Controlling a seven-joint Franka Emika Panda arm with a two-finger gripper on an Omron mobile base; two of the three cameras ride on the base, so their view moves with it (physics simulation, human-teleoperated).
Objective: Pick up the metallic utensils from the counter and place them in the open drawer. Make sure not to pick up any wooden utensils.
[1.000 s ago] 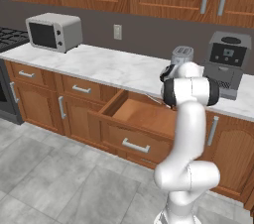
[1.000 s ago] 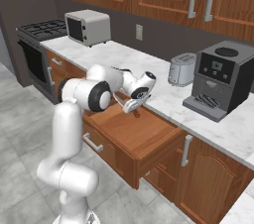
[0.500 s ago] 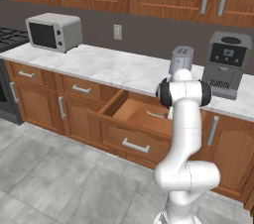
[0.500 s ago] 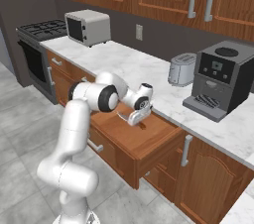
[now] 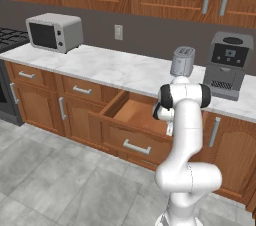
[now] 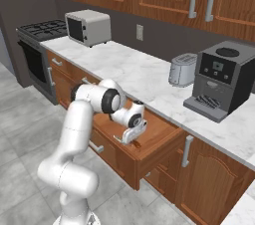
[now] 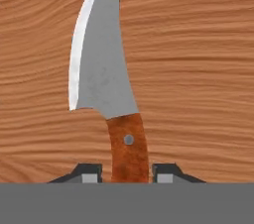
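The gripper [image 6: 133,137] hangs low inside the open drawer [image 6: 164,134], toward its front edge, with the arm folded down from the base. In the hand view a knife [image 7: 106,94] with a grey curved blade and a reddish-brown riveted handle lies against the light wooden drawer floor, blade pointing away from the hand, handle running back between the two fingertips [image 7: 88,174]. The tips stand just beside the handle on either side; a thin gap seems to show at each, but whether the jaws clamp the handle or have let it go cannot be told from these pictures. Handling judgement: the knife is rigid and probably light to moderate in weight, with most mass toward the blade, so a grip far back on the handle lets the blade sag. The blade is smooth and likely slippery, with a sharp edge; the handle is the correct place to take hold, across its flat sides near the rivet. The counter [image 5: 115,70] above the drawer carries a toaster [image 5: 182,61], a coffee machine [image 5: 226,65] and a microwave [image 5: 55,31]
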